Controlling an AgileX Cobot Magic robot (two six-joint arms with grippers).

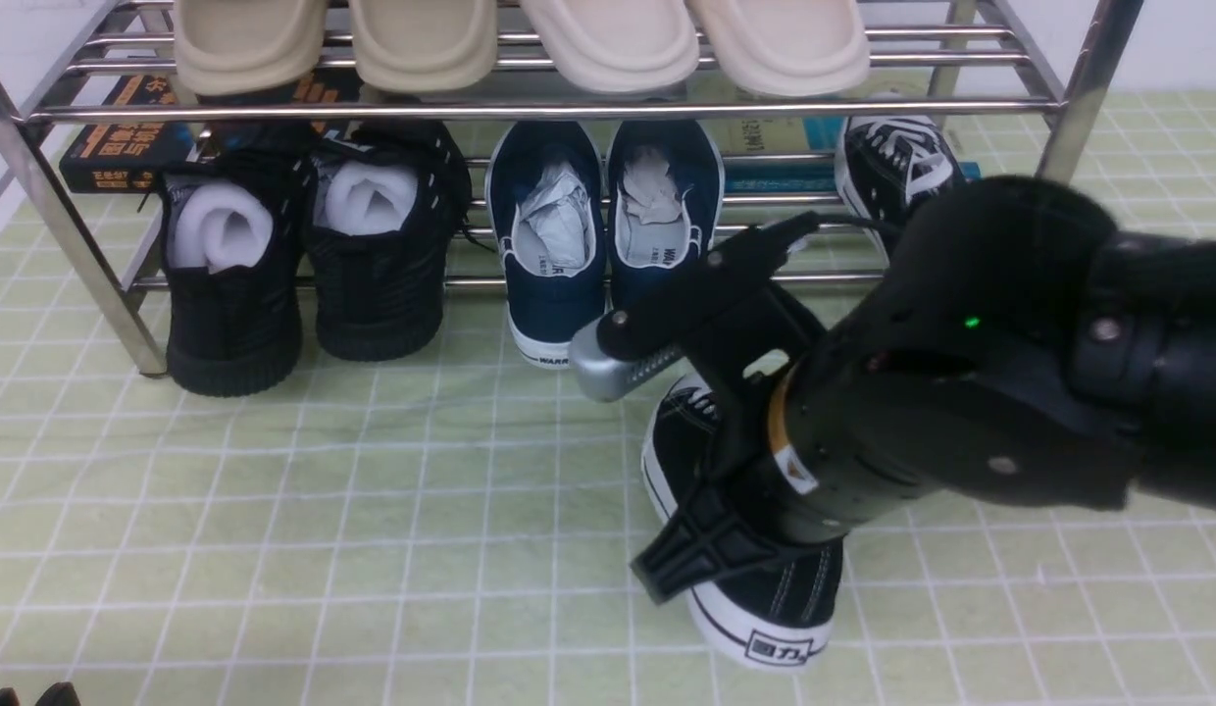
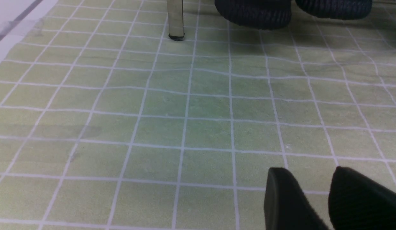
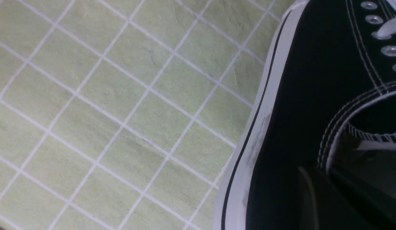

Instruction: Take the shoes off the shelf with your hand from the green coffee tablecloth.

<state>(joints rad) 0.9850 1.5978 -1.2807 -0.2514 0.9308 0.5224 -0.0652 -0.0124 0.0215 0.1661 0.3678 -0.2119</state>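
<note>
From my seat, the right gripper (image 1: 735, 564) is pressed together on the black sneaker (image 1: 785, 598), pinching the canvas side wall near the collar. One finger shows on the outside, and the other I take to be inside the opening. That sneaker is off the shelf (image 1: 569, 110) and down at about 5 o'clock in the front view, over the green tablecloth (image 1: 324, 510), heel toward 6 o'clock and toe toward 11. I cannot tell whether its sole is resting on the cloth or just above it. Its mate, the second sneaker (image 1: 897, 162), sits on the lower tier at about 1 o'clock, partly behind my arm and not yet off the shelf. The left gripper (image 2: 313, 179) is low over bare cloth at 7 o'clock, fingers slightly spread with cloth showing between them, holding nothing. I judge these shoes to be light and easy to carry, but the canvas upper is soft and will fold under a pinch, so the shoe may sag or swing from the wall. The rubber sole looks stiff and likely grippy — dragging it could bunch the wrinkled cloth. For the second one I would take the collar near the heel, where the wall seems firmest, and keep clear of the loose laces.
</note>
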